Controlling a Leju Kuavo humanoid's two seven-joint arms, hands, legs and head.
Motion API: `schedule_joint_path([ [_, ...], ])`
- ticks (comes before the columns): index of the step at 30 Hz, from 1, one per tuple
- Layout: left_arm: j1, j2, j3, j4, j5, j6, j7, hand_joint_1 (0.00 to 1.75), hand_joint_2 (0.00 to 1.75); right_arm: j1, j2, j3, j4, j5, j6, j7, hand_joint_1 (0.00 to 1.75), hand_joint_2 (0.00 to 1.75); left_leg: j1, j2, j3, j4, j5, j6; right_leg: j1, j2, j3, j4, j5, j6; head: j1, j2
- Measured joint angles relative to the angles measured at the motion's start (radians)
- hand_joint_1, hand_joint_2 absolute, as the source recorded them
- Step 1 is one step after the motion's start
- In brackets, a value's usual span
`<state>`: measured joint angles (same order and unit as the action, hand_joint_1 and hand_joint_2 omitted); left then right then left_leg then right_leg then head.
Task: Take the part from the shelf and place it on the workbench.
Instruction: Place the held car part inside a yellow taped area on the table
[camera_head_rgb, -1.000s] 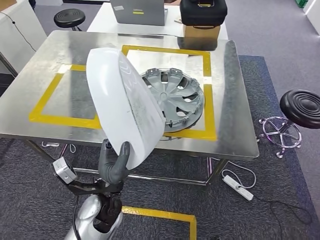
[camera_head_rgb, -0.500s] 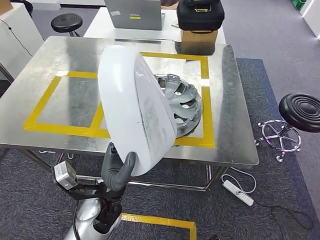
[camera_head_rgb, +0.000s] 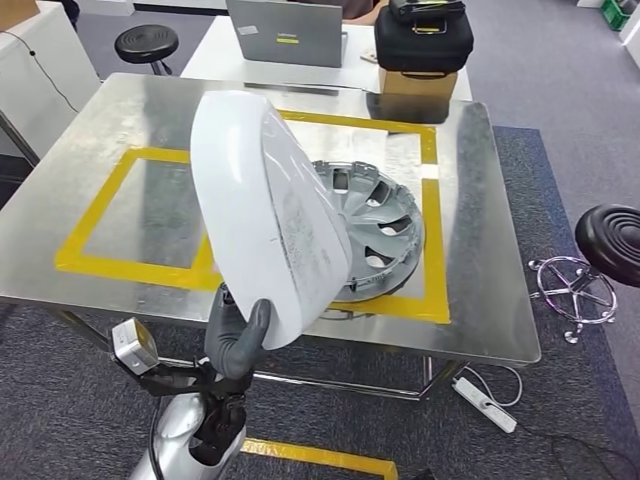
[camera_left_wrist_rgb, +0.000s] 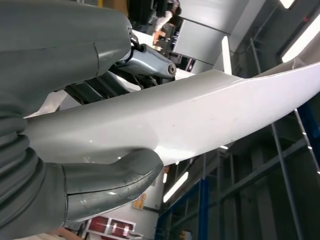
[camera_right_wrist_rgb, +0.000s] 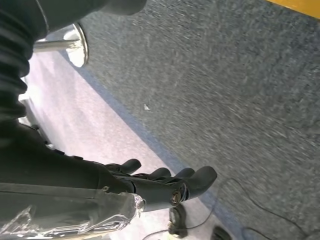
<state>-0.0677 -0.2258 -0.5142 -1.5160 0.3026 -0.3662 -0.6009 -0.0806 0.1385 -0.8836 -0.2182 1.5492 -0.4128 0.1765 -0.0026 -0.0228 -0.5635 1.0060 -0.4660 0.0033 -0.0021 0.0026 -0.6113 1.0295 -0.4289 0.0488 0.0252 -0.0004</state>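
While raised upright, left robot hand (camera_head_rgb: 232, 335) grips white part (camera_head_rgb: 260, 215).

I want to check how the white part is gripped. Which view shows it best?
The head view: the whole white part tilted above the workbench, left hand holding its lower edge. The left wrist view has a close, partial underside.

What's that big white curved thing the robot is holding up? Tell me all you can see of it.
The white part is a large, smooth shell, glossy like painted plastic, with a rounded outer face and a duller, scuffed-looking grey patch on the side toward the right. The left hand grips its lower edge, thumb on one face, as the left wrist view shows. It is held tilted in the air, in front of the workbench, not touching it.
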Motion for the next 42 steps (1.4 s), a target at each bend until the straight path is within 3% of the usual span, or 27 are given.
schedule_joint_path([
  [4, 0.0, -0.002, 0.003, 0.0, 0.034, 0.019, 0.032, 1.64, 1.75, 0.002, 0.0, 0.0, 0.0, -0.003, -0.004, -0.003, 0.0, 1.75, 0.003, 0.004, -0.005, 0.015, -0.019, -0.022, -0.001, 0.003, 0.007, -0.01, -0.004, -0.022, -0.003, 0.0],
  [5, 0.001, -0.002, 0.004, 0.0, 0.043, 0.024, 0.038, 1.64, 1.75, 0.002, 0.0, 0.0, 0.0, -0.003, -0.005, -0.003, 0.0, 1.75, 0.003, 0.006, -0.022, 0.05, -0.04, -0.028, -0.004, 0.002, 0.01, -0.013, -0.004, -0.027, -0.005, 0.0],
  [7, 0.001, -0.002, 0.006, 0.0, 0.055, 0.033, 0.046, 1.64, 1.75, 0.002, 0.0, 0.0, 0.0, -0.004, -0.007, -0.004, 0.0, 1.75, 0.005, 0.009, -0.087, 0.171, -0.095, -0.035, -0.006, 0.002, 0.012, -0.014, -0.006, -0.033, -0.009, 0.0],
  [9, 0.002, -0.002, 0.008, 0.001, 0.063, 0.047, 0.055, 1.64, 1.75, 0.004, 0.0, 0.0, 0.0, -0.006, -0.007, -0.003, 0.0, 1.75, 0.006, 0.01, -0.144, 0.258, -0.113, -0.039, -0.007, 0.001, 0.014, -0.014, -0.01, -0.034, -0.009, 0.0],
  [10, 0.002, -0.002, 0.009, 0.002, 0.065, 0.058, 0.06, 1.64, 1.75, 0.005, 0.0, 0.0, 0.0, -0.008, -0.008, -0.001, 0.0, 1.75, 0.006, 0.01, -0.148, 0.254, -0.094, -0.039, -0.007, 0.001, 0.016, -0.014, -0.011, -0.033, -0.009, 0.0],
  [11, 0.002, -0.002, 0.011, 0.002, 0.067, 0.071, 0.066, 1.64, 1.75, 0.006, 0.0, 0.0, 0.0, -0.011, -0.008, 0.001, 0.0, 1.75, 0.006, 0.011, -0.134, 0.215, -0.059, -0.038, -0.008, 0.001, 0.019, -0.014, -0.014, -0.03, -0.009, 0.0],
  [13, 0.003, -0.003, 0.014, 0.002, 0.067, 0.102, 0.08, 1.64, 1.75, 0.007, 0.0, 0.0, 0.0, -0.016, -0.008, 0.006, 0.0, 1.75, 0.007, 0.015, -0.078, 0.091, 0.01, -0.037, -0.006, 0.004, 0.025, -0.012, -0.02, -0.023, -0.011, 0.0],
  [14, 0.003, -0.004, 0.015, 0.003, 0.066, 0.126, 0.091, 1.64, 1.75, 0.007, 0.0, -0.001, 0.0, -0.019, -0.008, 0.008, 0.0, 1.75, 0.007, 0.017, -0.055, 0.042, 0.027, -0.033, -0.004, 0.005, 0.026, -0.011, -0.023, -0.017, -0.011, 0.0],
  [16, 0.003, -0.006, 0.019, 0.01, 0.065, 0.186, 0.123, 1.64, 1.75, 0.007, 0.0, -0.002, 0.0, -0.026, -0.01, 0.012, 0.0, 1.75, 0.007, 0.016, -0.039, 0.003, 0.027, -0.023, 0.0, 0.005, 0.025, -0.011, -0.027, -0.007, -0.011, 0.0],
  [19, -0.014, -0.008, 0.019, 0.038, 0.084, 0.225, 0.177, 1.64, 1.75, 0.008, 0.0, -0.003, 0.0, -0.026, -0.01, 0.013, 0.0, 1.75, 0.008, 0.012, -0.038, 0.0, 0.027, -0.002, -0.003, 0.004, 0.019, 0.001, -0.041, 0.007, -0.008, 0.0],
  [21, -0.044, -0.008, 0.013, 0.067, 0.101, 0.208, 0.195, 1.64, 1.75, 0.006, 0.0, -0.003, 0.0, -0.02, -0.007, 0.011, 0.0, 1.75, 0.01, 0.011, -0.036, -0.001, 0.027, 0.008, -0.004, 0.004, -0.022, 0.092, -0.093, 0.014, -0.002, 0.0],
  [23, -0.07, -0.008, 0.007, 0.093, 0.108, 0.195, 0.2, 1.64, 1.75, 0.004, 0.0, -0.003, 0.0, -0.018, -0.005, 0.01, 0.0, 1.75, 0.008, 0.011, -0.035, -0.001, 0.026, 0.012, -0.004, 0.003, -0.092, 0.228, -0.152, 0.016, 0.001, 0.0],
  [24, -0.077, -0.008, 0.005, 0.104, 0.103, 0.196, 0.199, 1.64, 1.75, 0.005, 0.001, -0.003, 0.0, -0.017, -0.004, 0.01, 0.0, 1.75, 0.007, 0.011, -0.034, -0.001, 0.025, 0.013, -0.004, 0.003, -0.114, 0.268, -0.16, 0.016, 0.001, 0.0],
  [25, -0.085, -0.008, 0.003, 0.114, 0.087, 0.207, 0.195, 1.64, 1.75, 0.005, 0.001, -0.003, 0.0, -0.015, -0.002, 0.009, 0.0, 1.75, 0.006, 0.011, -0.033, 0.0, 0.024, 0.014, -0.004, 0.003, -0.12, 0.272, -0.149, 0.015, 0.0, 0.0],
  [26, -0.097, -0.007, 0.002, 0.125, 0.059, 0.225, 0.19, 1.64, 1.75, 0.006, 0.001, -0.003, 0.0, -0.012, 0.001, 0.009, 0.0, 1.75, 0.006, 0.01, -0.031, 0.0, 0.022, 0.014, -0.004, 0.003, -0.106, 0.236, -0.119, 0.013, 0.001, 0.0],
  [28, -0.144, -0.007, 0.001, 0.155, -0.016, 0.274, 0.18, 1.64, 1.75, -0.001, 0.001, -0.003, 0.0, -0.003, 0.012, 0.008, 0.0, 1.75, 0.004, 0.006, -0.026, 0.001, 0.019, 0.009, -0.004, 0.003, -0.043, 0.098, -0.047, 0.009, 0.001, 0.0],
  [30, -0.215, -0.007, 0.003, 0.201, -0.085, 0.315, 0.178, 1.64, 1.75, -0.015, 0.001, 0.0, 0.0, 0.002, 0.026, 0.008, 0.0, 1.75, 0.001, 0.002, -0.026, 0.002, 0.018, 0.0, -0.003, 0.004, -0.001, 0.008, -0.012, 0.002, 0.0, 0.0],
  [33, -0.339, -0.006, 0.008, 0.302, -0.191, 0.362, 0.18, 1.64, 1.75, -0.035, 0.003, 0.015, 0.0, 0.003, 0.049, 0.011, 0.0, 1.75, 0.002, 0.002, -0.029, 0.001, 0.02, -0.016, 0.0, 0.006, 0.002, -0.003, -0.007, -0.012, -0.001, 0.0],
  [35, -0.418, -0.005, 0.018, 0.374, -0.241, 0.377, 0.181, 1.64, 1.75, -0.046, 0.005, 0.029, 0.0, 0.004, 0.06, 0.015, 0.0, 1.75, 0.003, 0.006, -0.046, 0.035, -0.002, -0.028, -0.004, 0.005, 0.003, -0.007, -0.003, -0.023, -0.004, 0.0],
  [38, -0.492, -0.003, 0.031, 0.455, -0.281, 0.398, 0.181, 1.64, 1.75, -0.057, 0.006, 0.043, 0.0, 0.004, 0.067, 0.017, 0.0, 1.75, 0.004, 0.01, -0.136, 0.208, -0.08, -0.039, -0.007, 0.005, 0.004, -0.008, -0.004, -0.032, -0.008, 0.0],
  [39, -0.507, -0.002, 0.033, 0.482, -0.313, 0.425, 0.183, 1.64, 1.75, -0.058, 0.007, 0.046, 0.0, 0.004, 0.068, 0.017, 0.0, 1.75, 0.004, 0.01, -0.165, 0.257, -0.092, -0.04, -0.007, 0.005, 0.005, -0.008, -0.004, -0.033, -0.008, 0.0],
  [40, -0.525, -0.001, 0.035, 0.509, -0.356, 0.461, 0.187, 1.64, 1.75, -0.059, 0.007, 0.049, 0.0, 0.004, 0.071, 0.017, 0.0, 1.75, 0.004, 0.01, -0.181, 0.277, -0.085, -0.039, -0.007, 0.005, 0.005, -0.008, -0.005, -0.033, -0.008, 0.0],
  [42, -0.576, 0.001, 0.04, 0.58, -0.474, 0.56, 0.206, 1.64, 1.75, -0.061, 0.008, 0.056, 0.0, 0.004, 0.078, 0.02, 0.0, 1.75, 0.004, 0.011, -0.159, 0.208, -0.021, -0.037, -0.008, 0.005, 0.007, -0.008, -0.007, -0.032, -0.008, 0.0],
])
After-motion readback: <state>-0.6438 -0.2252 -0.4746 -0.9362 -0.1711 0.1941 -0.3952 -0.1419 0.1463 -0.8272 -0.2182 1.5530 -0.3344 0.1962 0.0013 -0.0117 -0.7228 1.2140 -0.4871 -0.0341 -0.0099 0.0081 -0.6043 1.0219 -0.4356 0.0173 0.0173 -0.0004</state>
